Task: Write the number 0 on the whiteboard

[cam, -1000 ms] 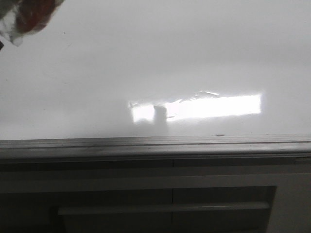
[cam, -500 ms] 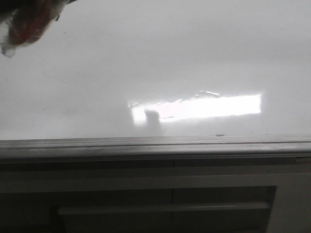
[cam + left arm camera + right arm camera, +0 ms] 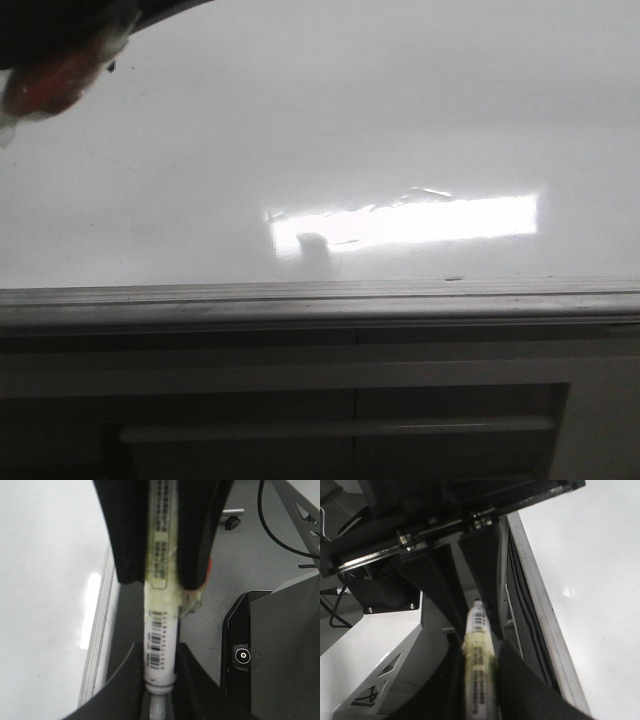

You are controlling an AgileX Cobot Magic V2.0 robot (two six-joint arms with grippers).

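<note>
Your left gripper (image 3: 160, 652) shows in its own wrist view with both fingers pressed against the barcoded end of the marker (image 3: 160, 630); further up the barrel the right arm's black fingers (image 3: 125, 540) pinch it too; the whiteboard (image 3: 45, 580) lies just beside them. In the right wrist view, your right gripper (image 3: 480, 650) is clamped on the marker's (image 3: 479, 645) yellowish body, beside the whiteboard (image 3: 590, 555). In the front view, the whiteboard (image 3: 380, 120) fills the upper part, carrying a bright glare (image 3: 440, 220); its grey frame (image 3: 320, 298) runs above a cabinet (image 3: 300, 400); a blurred red-and-white shape (image 3: 55, 75) sits top left.
</note>
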